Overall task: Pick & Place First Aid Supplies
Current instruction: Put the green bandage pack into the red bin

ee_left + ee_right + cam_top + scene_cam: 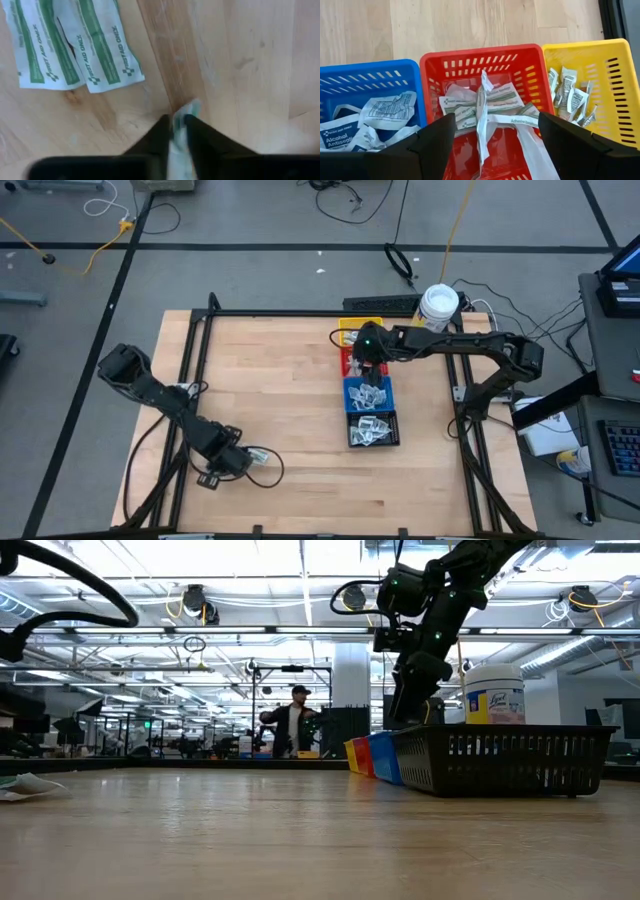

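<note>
The right end effector [492, 145], fingers spread and released, hangs directly above the red bin [485, 55]; the left end effector [176, 131] pinches a wrapper [179, 145].

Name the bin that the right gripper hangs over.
The red bin, the middle one between the blue bin and the yellow bin. The right gripper is open above it.

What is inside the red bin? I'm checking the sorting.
The red bin holds pale green long wrappers, piled loosely; one stands upright. The right claw hangs open above it. The bin floor under the pile is hidden.
</note>
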`<state>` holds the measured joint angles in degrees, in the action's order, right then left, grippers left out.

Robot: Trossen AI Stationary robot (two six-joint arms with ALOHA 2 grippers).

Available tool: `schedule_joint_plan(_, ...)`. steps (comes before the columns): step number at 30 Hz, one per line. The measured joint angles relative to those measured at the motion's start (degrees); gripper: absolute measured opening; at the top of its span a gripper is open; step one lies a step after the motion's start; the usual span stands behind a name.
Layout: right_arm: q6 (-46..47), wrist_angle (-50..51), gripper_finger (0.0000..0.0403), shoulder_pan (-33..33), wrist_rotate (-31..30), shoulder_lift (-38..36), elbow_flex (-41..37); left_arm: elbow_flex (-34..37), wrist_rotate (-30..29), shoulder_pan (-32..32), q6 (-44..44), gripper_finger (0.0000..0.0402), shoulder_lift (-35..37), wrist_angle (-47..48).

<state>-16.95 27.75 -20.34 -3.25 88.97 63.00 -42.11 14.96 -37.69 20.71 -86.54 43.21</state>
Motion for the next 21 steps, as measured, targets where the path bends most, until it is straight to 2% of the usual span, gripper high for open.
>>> schedule_joint_plan(3,-0.04,0.02,0.0279,0.0,0.02,0.0,0.0,0.0,1.38,0.6,0.28,0.0013,0.0,-1.1)
schedule_joint_plan(5,-0.06,0.04,0.0279,0.0,0.02,0.0,0.0,0.0,2.95,1.77,1.1,0.0009,0.02,-2.7)
schedule_joint_plan(8,0.11,0.07,0.0279,0.0,0.02,0.0,0.0,0.02,2.07,4.16,3.89,0.0003,1.36,-5.18)
schedule_joint_plan(12,1.8,0.11,0.0279,-0.02,0.31,0.0,0.0,0.02,-3.57,8.58,7.13,0.0002,5.56,-8.34)
schedule_joint_plan(16,2.79,-0.03,0.0279,-0.07,0.73,0.0,0.0,0.02,-11.97,14.56,7.97,0.0002,11.18,-12.38)
schedule_joint_plan(21,3.97,-1.84,0.0279,-0.2,8.04,0.0,0.0,0.0,-19.26,24.55,5.05,0.0001,15.26,-19.48)
